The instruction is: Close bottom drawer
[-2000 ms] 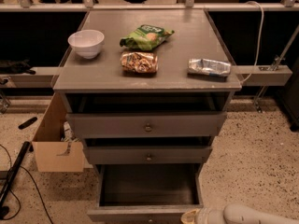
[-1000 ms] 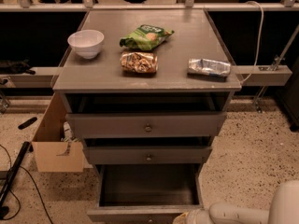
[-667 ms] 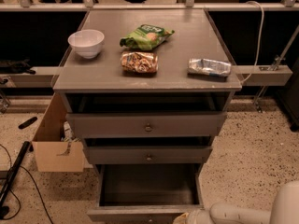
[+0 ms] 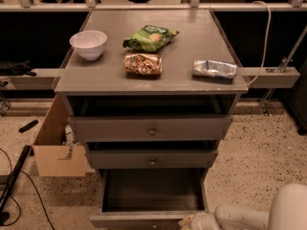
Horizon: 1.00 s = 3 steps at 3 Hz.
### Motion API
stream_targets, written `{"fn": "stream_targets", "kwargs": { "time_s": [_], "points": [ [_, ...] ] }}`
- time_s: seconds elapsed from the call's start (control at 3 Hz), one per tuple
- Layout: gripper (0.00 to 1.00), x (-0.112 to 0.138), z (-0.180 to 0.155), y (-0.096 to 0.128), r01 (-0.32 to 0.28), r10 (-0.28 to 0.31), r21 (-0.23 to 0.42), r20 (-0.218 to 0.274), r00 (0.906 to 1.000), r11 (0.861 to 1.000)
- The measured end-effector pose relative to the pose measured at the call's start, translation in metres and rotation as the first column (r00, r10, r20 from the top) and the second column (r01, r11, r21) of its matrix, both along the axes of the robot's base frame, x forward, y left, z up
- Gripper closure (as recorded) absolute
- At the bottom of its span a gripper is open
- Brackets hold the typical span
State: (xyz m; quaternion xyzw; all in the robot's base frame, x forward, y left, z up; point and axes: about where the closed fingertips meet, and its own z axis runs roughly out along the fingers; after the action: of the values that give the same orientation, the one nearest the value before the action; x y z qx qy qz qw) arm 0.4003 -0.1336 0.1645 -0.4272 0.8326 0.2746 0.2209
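Grey-brown bench (image 4: 192,42) bears a white bowl (image 4: 88,43). Below the bench the bottom drawer (image 4: 153,191) stands open amid speckled floor (image 4: 259,152); the gripper (image 4: 191,222) sits lowest, its grasp indiscernible.

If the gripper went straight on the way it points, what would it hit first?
Likely the front of the bottom drawer, at its right end. The gripper sits low at the frame's bottom edge, pointing left at it; depth is unclear.

Open btm drawer (image 4: 153,191), tool (image 4: 190,222) at front.
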Motion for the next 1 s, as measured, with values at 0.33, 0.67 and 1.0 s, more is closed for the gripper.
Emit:
{"fn": "stream_targets", "kwargs": {
  "time_s": [0.33,0.67,1.0],
  "points": [
    [0.00,0.0105,-0.0087,-0.0004,0.011,-0.011,0.000,-0.019,0.9998,1.000],
    [0.16,0.0102,-0.0088,-0.0003,0.011,-0.011,0.000,-0.019,0.9997,1.000],
    [0.39,0.0102,-0.0088,-0.0003,0.011,-0.011,0.000,-0.019,0.9997,1.000]
  ]
}}
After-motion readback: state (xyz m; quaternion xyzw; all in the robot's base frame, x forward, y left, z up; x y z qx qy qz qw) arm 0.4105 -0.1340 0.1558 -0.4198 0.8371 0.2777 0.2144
